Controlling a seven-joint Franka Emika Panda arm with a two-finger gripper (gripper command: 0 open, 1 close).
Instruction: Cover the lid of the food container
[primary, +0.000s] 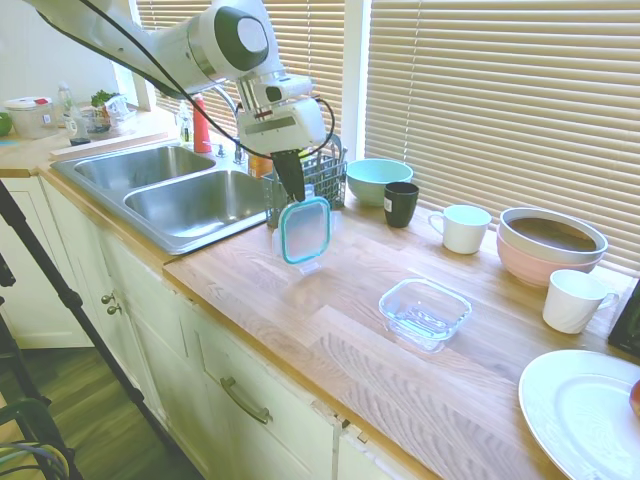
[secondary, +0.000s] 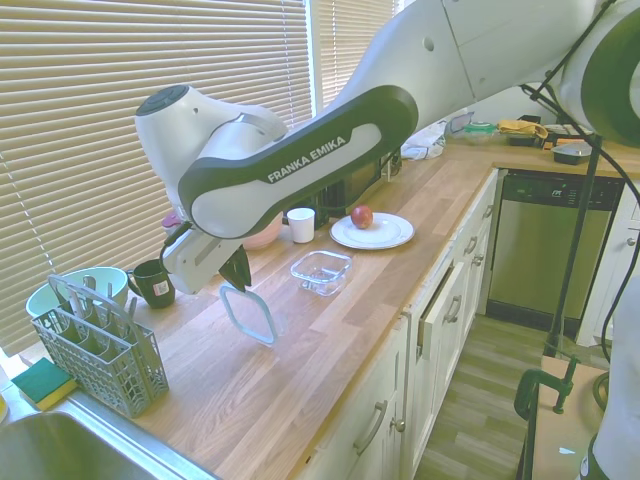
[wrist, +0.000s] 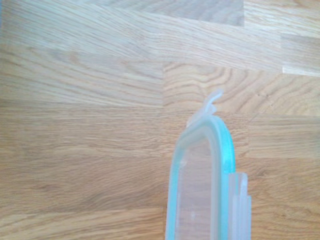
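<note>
I have the gripper (primary: 293, 190) closed on the top edge of the lid (primary: 305, 231), which hangs upright, clear of the tabletop (primary: 330, 330). The food container (primary: 425, 312) sits open, well apart from the lid, toward the white plate (primary: 580, 410). Risk: the thin edge pinch lets the lid pivot or slip; lowering it tilted would catch one rim and seat it askew.

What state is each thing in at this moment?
gripper: shut on the lid's top edge.
lid: held on edge, hanging above the counter, off the container.
food container: uncovered, empty, upright on the counter.
black mug: upright.
white plate: holds an apple.
</note>
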